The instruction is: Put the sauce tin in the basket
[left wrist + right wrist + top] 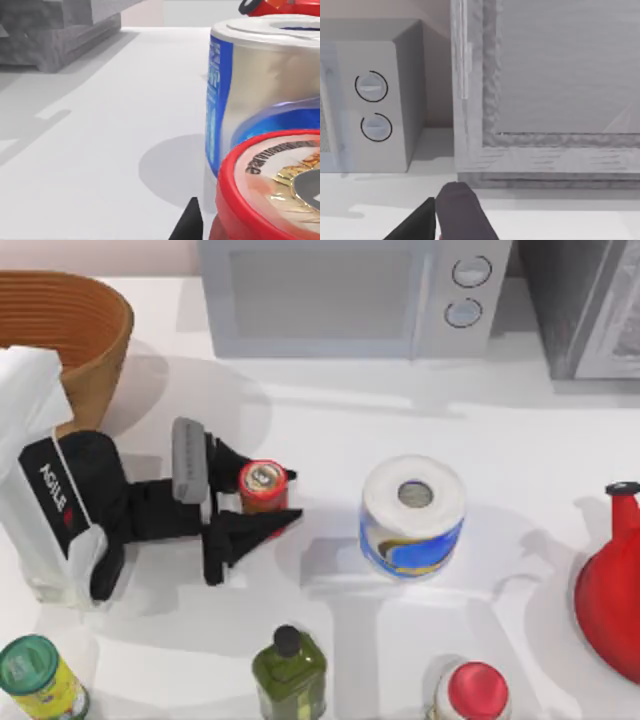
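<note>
The sauce tin [262,487], a small red can with a silver top, stands on the white table left of centre. My left gripper [270,498] reaches in from the left and is shut on it, one black finger against each side. The left wrist view has the tin's red rim and printed top [272,185] close up, with one black fingertip [191,220] beside it. The basket [105,335], large and woven, sits at the back left corner, partly behind my left arm. My right gripper [451,210] is parked off to the right, facing the microwave and a grey cabinet.
A blue-and-white paper roll [412,515] stands just right of the tin. A microwave [350,295] lines the back edge. Along the front stand a green-lidded yellow jar [35,675], an olive bottle [288,670] and a red-capped container [472,692]. A red jug [612,580] is at far right.
</note>
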